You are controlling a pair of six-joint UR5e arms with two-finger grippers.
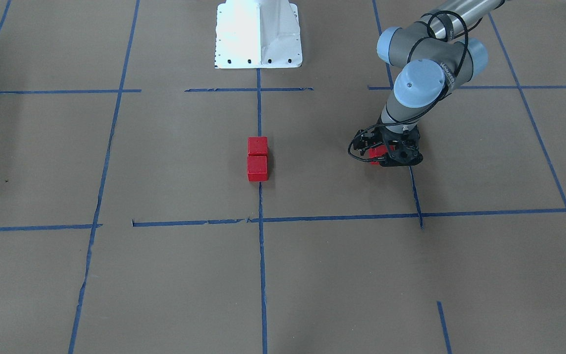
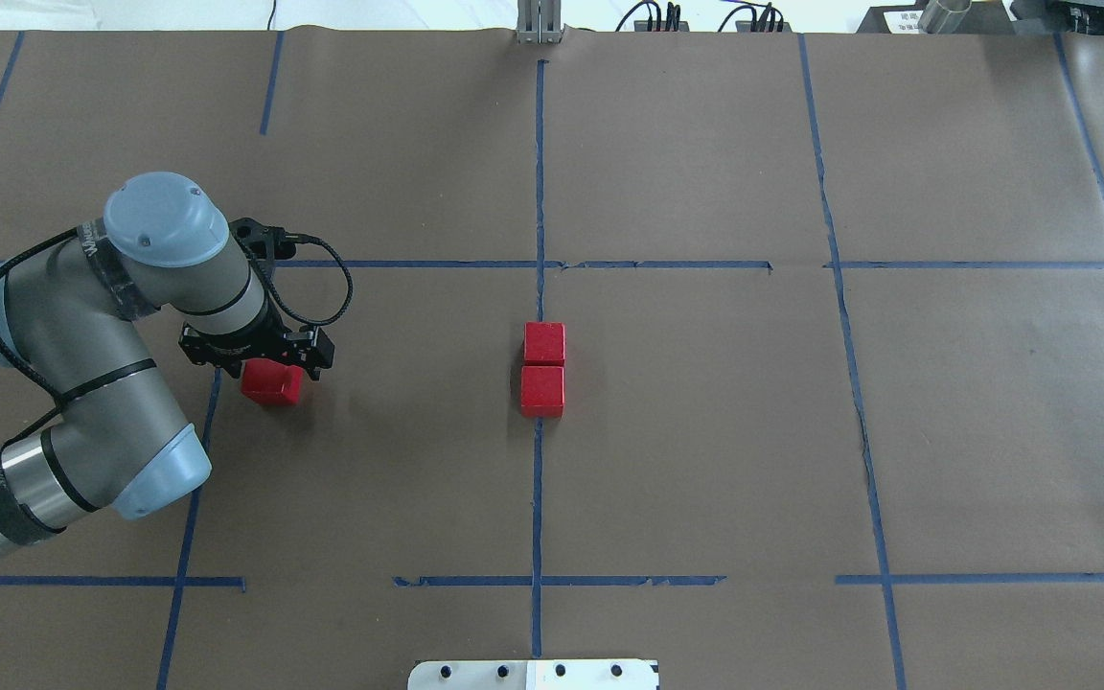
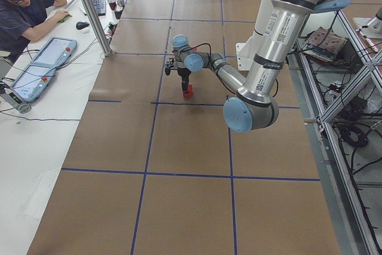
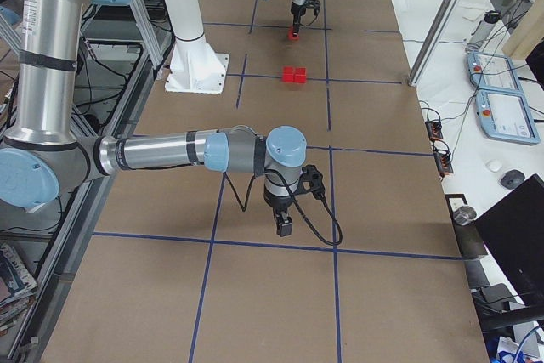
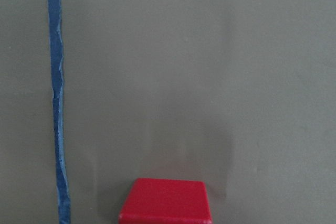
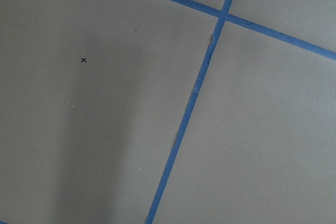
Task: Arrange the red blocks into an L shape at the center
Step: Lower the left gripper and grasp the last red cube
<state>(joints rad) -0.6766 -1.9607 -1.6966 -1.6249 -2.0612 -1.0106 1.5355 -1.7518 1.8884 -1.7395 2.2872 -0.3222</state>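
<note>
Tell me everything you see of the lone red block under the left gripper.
The lone red block is a small bright red cube with plain smooth faces. It lies roughly square to the grid, beside a blue tape line without touching it, apart from the two blocks paired at the center line. The left gripper stands over it, hiding part of its top in the overhead view. Whether the gripper clasps it or it rests on the brown paper cannot be told.

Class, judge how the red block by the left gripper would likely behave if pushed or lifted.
The red block has flat faces and square edges, so it would probably slide rather than roll. It looks as wide as tall, so tipping seems unlikely. Its crisp shape suggests stiffness; smooth faces might slip between the jaws of the left gripper.
</note>
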